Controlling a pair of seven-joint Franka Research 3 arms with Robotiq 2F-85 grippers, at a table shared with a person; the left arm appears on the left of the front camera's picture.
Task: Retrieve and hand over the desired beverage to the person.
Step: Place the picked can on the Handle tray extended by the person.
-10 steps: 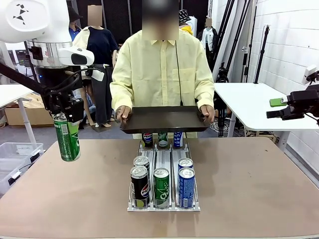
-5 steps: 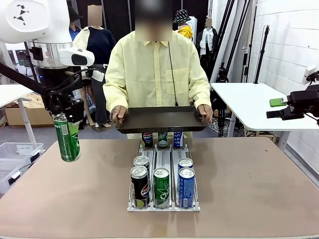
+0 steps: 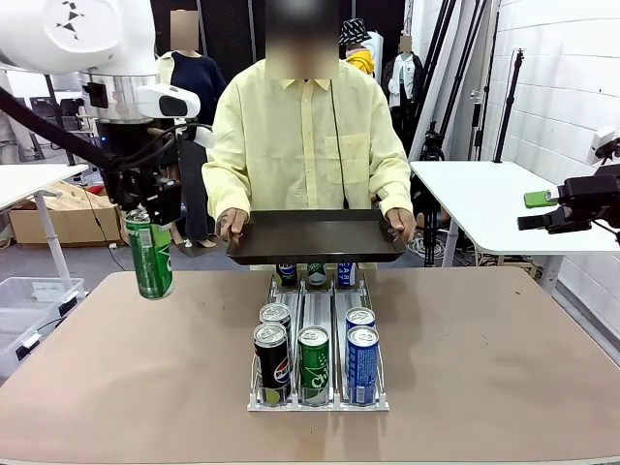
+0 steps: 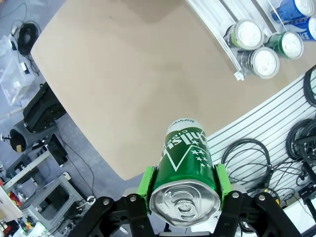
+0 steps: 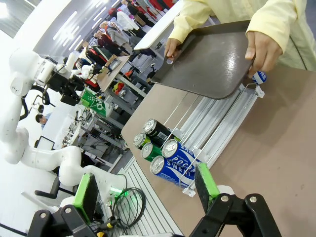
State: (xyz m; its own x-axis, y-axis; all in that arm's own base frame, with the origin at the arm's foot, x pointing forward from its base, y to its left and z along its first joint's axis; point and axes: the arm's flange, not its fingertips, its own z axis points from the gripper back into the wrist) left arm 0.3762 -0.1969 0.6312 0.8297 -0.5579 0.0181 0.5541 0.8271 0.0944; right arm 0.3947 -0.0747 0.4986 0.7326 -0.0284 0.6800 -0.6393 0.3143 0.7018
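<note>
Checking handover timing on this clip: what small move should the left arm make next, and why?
Probably swing the green can, shut in the left pincer above the table at its left, sideways toward the dark tray the person holds out; the can hangs well short of it.

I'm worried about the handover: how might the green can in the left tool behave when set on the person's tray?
The green can is tall and slim, so it probably tips easily on the hand-held tray. Its smooth round wall likely slips, and on its side it would roll.
</note>
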